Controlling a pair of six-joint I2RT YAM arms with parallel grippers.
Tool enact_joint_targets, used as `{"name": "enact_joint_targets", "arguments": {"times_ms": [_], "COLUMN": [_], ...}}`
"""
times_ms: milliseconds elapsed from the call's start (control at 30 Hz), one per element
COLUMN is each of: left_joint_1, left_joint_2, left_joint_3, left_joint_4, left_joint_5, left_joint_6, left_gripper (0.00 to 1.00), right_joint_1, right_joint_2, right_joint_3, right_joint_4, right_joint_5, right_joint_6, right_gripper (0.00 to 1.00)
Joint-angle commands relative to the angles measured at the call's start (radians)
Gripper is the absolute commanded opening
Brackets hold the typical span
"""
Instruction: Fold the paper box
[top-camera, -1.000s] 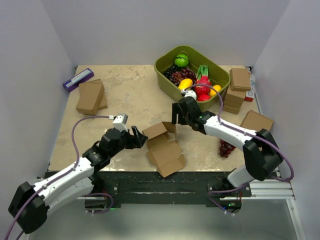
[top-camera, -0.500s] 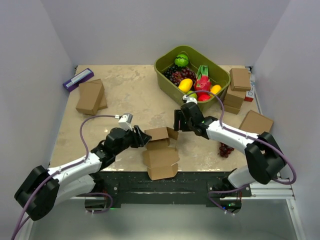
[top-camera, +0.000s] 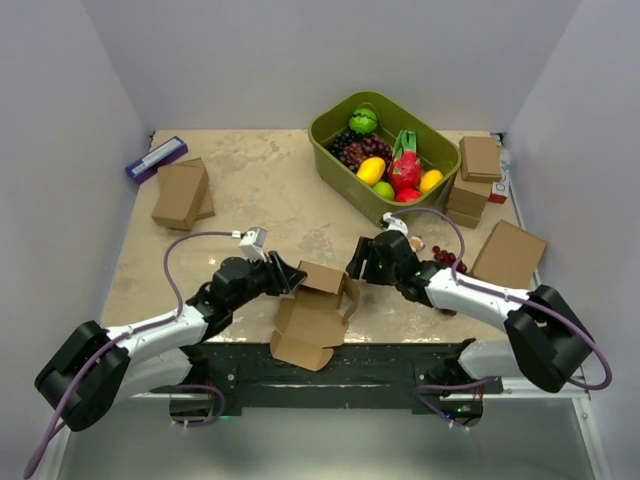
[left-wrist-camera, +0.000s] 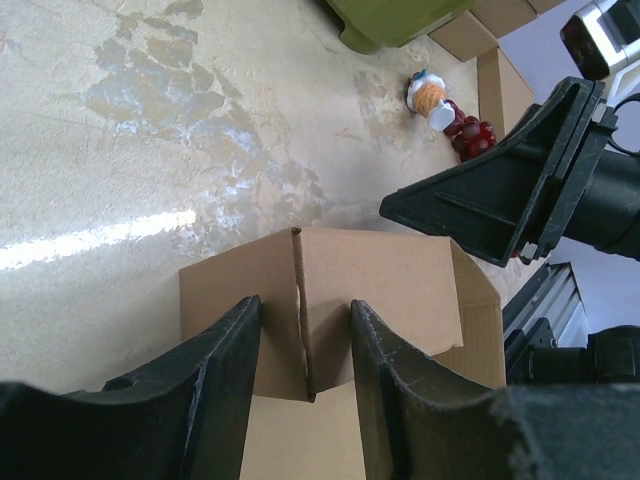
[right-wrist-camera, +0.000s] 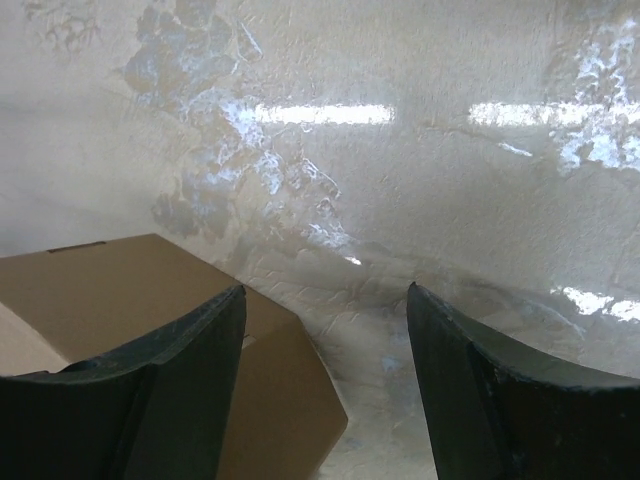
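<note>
Left gripper (left-wrist-camera: 302, 306) pinches the paper box (left-wrist-camera: 400, 285) at an upright creased corner, one finger on each side of the corner; likely bracing that corner so the fold holds its shape. Right gripper (right-wrist-camera: 325, 300) is spread wide with nothing between its fingers, one finger just beside a corner of the box; looks staged to press or tuck a flap while the other side is braced. Box is half-folded at the near middle of the table (top-camera: 260, 190), between both grippers, upper part raised into walls, lower panels flat and reaching over the table's front edge. Judgement: mid-fold, sides not closed yet. Outward: loose grapes (top-camera: 447, 258) just behind the right arm, green bin (top-camera: 340, 175) of fruit further back, stack of ready-made boxes (top-camera: 480, 158) and a flat brown box (top-camera: 510, 252) at right, more boxes (top-camera: 180, 193) far left, all well apart from the work
</note>
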Motion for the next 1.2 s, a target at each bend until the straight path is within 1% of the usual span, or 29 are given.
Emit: {"name": "enact_joint_targets", "arguments": {"times_ms": [0,33,67,133,267,400,467,567,700,767,833,867,900,967,1067,1167], "left_joint_1": [0.005,0.005,0.005,0.005,0.005,0.005,0.005,0.005,0.005,0.005,0.004,0.004,0.004,0.001,-0.008,-0.03], "left_joint_2": [-0.017,-0.024,-0.037,-0.051,-0.085,-0.082,-0.058,-0.027,0.001,0.015,0.018,0.018,0.016,0.018,0.018,0.019], "left_joint_3": [-0.003,0.0,0.005,0.013,0.046,0.06,0.063,0.065,0.06,0.05,0.036,0.028,0.022,0.005,-0.009,-0.018], "left_joint_4": [0.024,0.013,0.004,-0.025,-0.087,-0.099,-0.084,-0.053,-0.02,-0.007,0.011,0.02,0.039,0.063,0.079,0.089], "left_joint_5": [0.007,0.003,-0.002,-0.005,-0.019,-0.016,0.006,0.035,0.052,0.061,0.065,0.067,0.069,0.078,0.084,0.081], "left_joint_6": [0.003,0.014,0.02,0.038,0.081,0.109,0.112,0.112,0.109,0.103,0.094,0.089,0.08,0.077,0.074,0.068], "left_gripper": [0.45,0.45,0.45,0.46,0.47,0.49,0.5,0.5,0.49,0.48,0.47,0.47,0.46,0.46,0.45,0.45], "right_joint_1": [0.003,0.002,0.0,-0.005,-0.008,-0.006,-0.008,-0.006,0.027,0.061,0.13,0.152,0.188,0.221,0.229,0.233], "right_joint_2": [-0.043,-0.049,-0.055,-0.092,-0.194,-0.306,-0.342,-0.325,-0.279,-0.267,-0.253,-0.25,-0.244,-0.236,-0.208,-0.181], "right_joint_3": [0.013,0.024,0.031,0.031,-0.025,-0.151,-0.186,-0.206,-0.168,-0.151,-0.13,-0.13,-0.139,-0.157,-0.16,-0.139], "right_joint_4": [0.042,0.02,-0.042,-0.081,-0.174,-0.198,-0.167,-0.137,-0.115,-0.121,-0.126,-0.12,-0.11,-0.055,-0.054,-0.055], "right_joint_5": [0.056,0.098,0.115,0.161,0.19,0.167,0.167,0.123,0.103,0.125,0.165,0.175,0.184,0.198,0.221,0.237], "right_joint_6": [0.068,0.057,0.039,0.028,0.049,0.109,0.126,0.141,0.151,0.178,0.213,0.259,0.289,0.35,0.388,0.39], "right_gripper": [0.71,0.72,0.72,0.73,0.75,0.76,0.76,0.75,0.72,0.72,0.72,0.72,0.72,0.72,0.72,0.72]}}
